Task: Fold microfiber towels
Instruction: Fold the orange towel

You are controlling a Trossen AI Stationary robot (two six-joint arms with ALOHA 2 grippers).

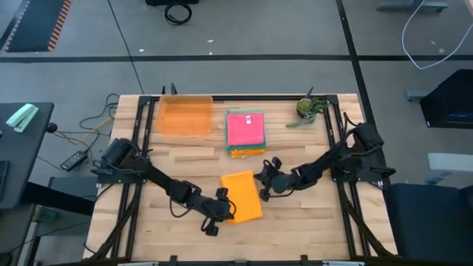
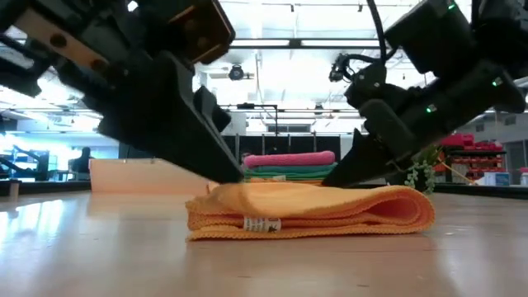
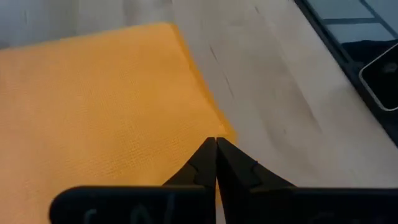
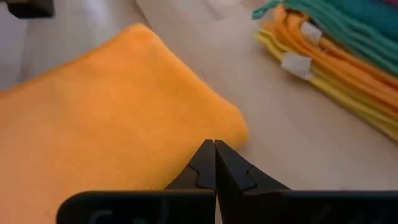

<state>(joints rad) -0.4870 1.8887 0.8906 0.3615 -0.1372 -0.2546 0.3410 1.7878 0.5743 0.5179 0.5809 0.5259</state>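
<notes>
Resting both arms low over the folded orange towel (image 1: 242,195) near the table's (image 1: 310,222) front middle, I keep my left gripper (image 1: 224,207) pinched together at its left edge and my right gripper (image 1: 260,186) likewise closed at its right corner, neither visibly clamping cloth. The towel stack (image 1: 246,133) lies behind.

The near edge of the tabletop (image 1: 295,236) is bare wood. Along the far edge sit the orange tray (image 1: 185,115), towel stack (image 1: 246,133) and a small plant (image 1: 307,109).
</notes>
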